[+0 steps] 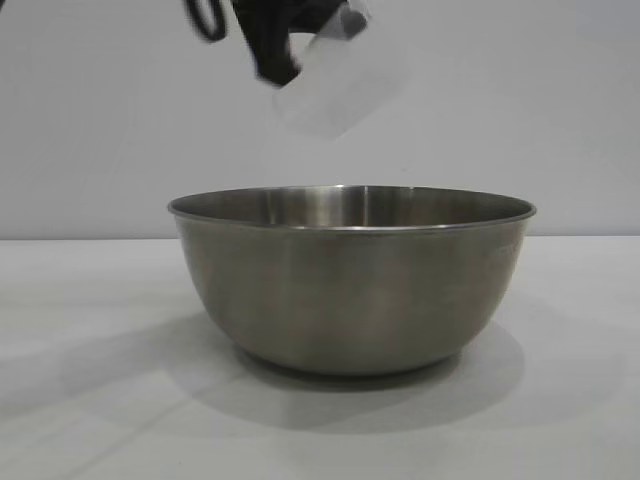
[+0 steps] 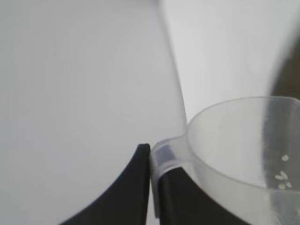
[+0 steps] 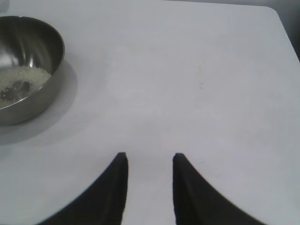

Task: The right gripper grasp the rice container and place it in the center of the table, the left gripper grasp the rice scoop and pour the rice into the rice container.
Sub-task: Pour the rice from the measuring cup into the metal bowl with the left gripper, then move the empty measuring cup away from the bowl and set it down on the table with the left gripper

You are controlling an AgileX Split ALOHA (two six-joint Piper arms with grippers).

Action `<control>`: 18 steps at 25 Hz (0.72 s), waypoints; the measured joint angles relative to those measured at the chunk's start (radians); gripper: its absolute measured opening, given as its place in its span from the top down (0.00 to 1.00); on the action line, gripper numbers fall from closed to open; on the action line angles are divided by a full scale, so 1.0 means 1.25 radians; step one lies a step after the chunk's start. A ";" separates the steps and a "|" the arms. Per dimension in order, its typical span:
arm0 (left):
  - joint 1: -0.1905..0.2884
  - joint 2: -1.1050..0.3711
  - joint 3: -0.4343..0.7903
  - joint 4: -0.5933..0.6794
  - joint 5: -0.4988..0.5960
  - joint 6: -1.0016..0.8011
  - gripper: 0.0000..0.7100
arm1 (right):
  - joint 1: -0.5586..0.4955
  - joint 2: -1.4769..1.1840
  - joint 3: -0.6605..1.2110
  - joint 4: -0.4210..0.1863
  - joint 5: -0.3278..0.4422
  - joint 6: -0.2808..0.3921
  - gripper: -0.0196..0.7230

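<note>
On worktop [image 1: 90,400]: bowl [image 1: 350,285] sits mid-surface, upright, rim clear all round, so pour from above lands inside. Rice [image 3: 21,79] already heaped on bowl floor; pour looks about done. Above bowl's rim, clear of it: left claw [image 2: 151,161] clamped tight on scoop [image 1: 330,90] handle; scoop tipped over, blurred, nearly empty, few grains clinging inside wall. Handle grip keeps claw out of pour path. Right claw [image 3: 150,164] part open, holding nothing, hangs over bare worktop well apart from bowl, out of the way.
</note>
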 joint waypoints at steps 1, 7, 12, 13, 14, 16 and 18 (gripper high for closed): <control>0.011 -0.001 0.006 -0.029 -0.015 -0.095 1.00 | 0.000 0.000 0.000 0.000 0.000 0.000 0.66; 0.126 -0.005 0.126 -0.066 -0.168 -0.332 1.00 | 0.000 0.000 0.000 0.000 0.000 0.000 0.66; 0.243 -0.006 0.280 -0.097 -0.338 -0.359 1.00 | 0.000 0.000 0.000 0.000 0.000 0.000 0.66; 0.263 -0.006 0.311 -0.100 -0.365 -0.357 1.00 | 0.000 0.000 0.000 0.000 0.000 0.000 0.66; 0.279 -0.006 0.339 -0.106 -0.381 -0.347 1.00 | 0.000 0.000 0.000 0.000 0.000 0.000 0.66; 0.294 0.003 0.379 -0.114 -0.421 -0.319 1.00 | 0.000 0.000 0.000 0.000 0.000 0.000 0.66; 0.299 0.027 0.402 -0.125 -0.454 -0.302 1.00 | 0.000 0.000 0.000 0.000 0.000 0.000 0.66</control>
